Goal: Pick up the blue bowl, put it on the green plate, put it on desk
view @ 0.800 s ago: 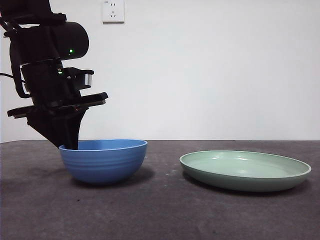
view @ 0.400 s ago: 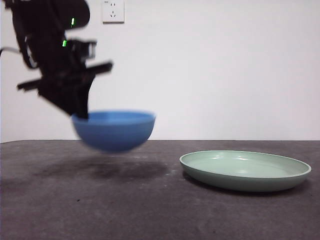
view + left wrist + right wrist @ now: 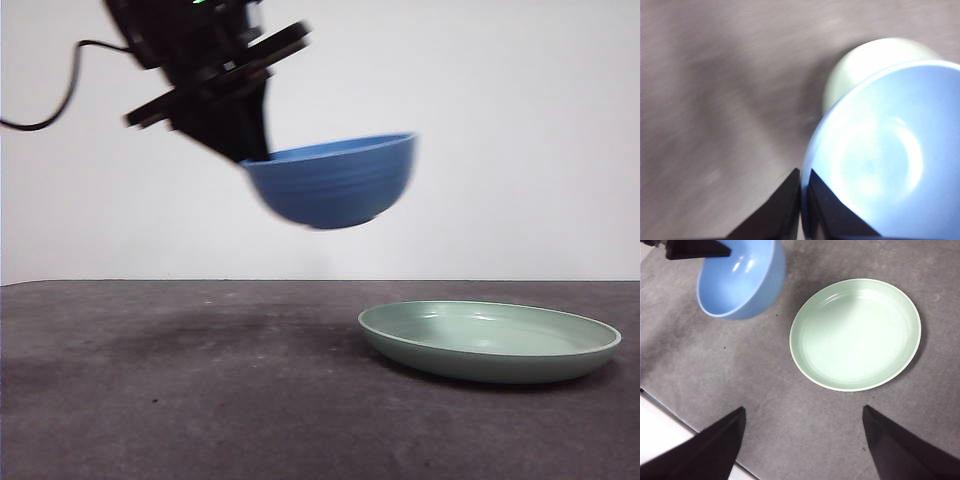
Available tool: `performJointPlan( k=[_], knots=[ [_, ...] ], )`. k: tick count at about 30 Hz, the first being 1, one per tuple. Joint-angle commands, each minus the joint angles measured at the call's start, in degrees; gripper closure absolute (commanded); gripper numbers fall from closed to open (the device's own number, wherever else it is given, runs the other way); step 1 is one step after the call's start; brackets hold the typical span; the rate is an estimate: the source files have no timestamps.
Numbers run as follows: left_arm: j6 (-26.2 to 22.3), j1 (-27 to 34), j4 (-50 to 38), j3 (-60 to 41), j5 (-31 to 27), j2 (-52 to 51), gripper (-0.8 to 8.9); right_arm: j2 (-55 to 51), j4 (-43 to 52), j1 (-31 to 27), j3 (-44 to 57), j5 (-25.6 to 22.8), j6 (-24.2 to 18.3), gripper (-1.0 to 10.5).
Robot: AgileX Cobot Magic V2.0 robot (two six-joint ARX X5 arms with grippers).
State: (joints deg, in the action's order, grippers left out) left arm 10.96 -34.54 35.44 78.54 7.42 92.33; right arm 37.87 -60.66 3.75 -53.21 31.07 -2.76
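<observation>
Bowl (image 3: 335,183) above-left of plate (image 3: 490,341).

Blue bowl (image 3: 890,165) hides most of green plate (image 3: 865,65), both motion-blurred; desk (image 3: 715,100) smeared.

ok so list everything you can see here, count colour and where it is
blue bowl: one, medium blue, in the air above the desk, tilted, gripped at its rim, not yet over the plate
green plate: one, pale mint green, flat on the desk, nothing in it
desk: one, dark grey-brown, under everything
wall: white, behind the desk
left gripper: one, black, jaws pinched on the bowl's rim
right gripper: one, black, jaws wide apart, high above the desk near the plate, holding nothing
</observation>
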Motion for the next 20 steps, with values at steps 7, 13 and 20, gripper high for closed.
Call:
performJointPlan(
  k=[7, 13, 20],
  knots=[
    [1.9, -5.0, -1.2, 11.8, 0.1, 11.6, 7.99, 0.3, 0.4, 0.2, -1.1, -0.1, 0.9, 5.7],
    [1.8, -7.0, -0.8, 18.7, 0.1, 20.5, 7.99, 0.3, 0.4, 0.2, -1.1, -0.3, 1.3, 5.7],
    [1.7, -8.2, -0.9, 23.3, 0.0, 28.6, 7.99, 0.3, 0.2, 0.2, -1.1, -2.2, 1.3, 5.7]
  ],
)
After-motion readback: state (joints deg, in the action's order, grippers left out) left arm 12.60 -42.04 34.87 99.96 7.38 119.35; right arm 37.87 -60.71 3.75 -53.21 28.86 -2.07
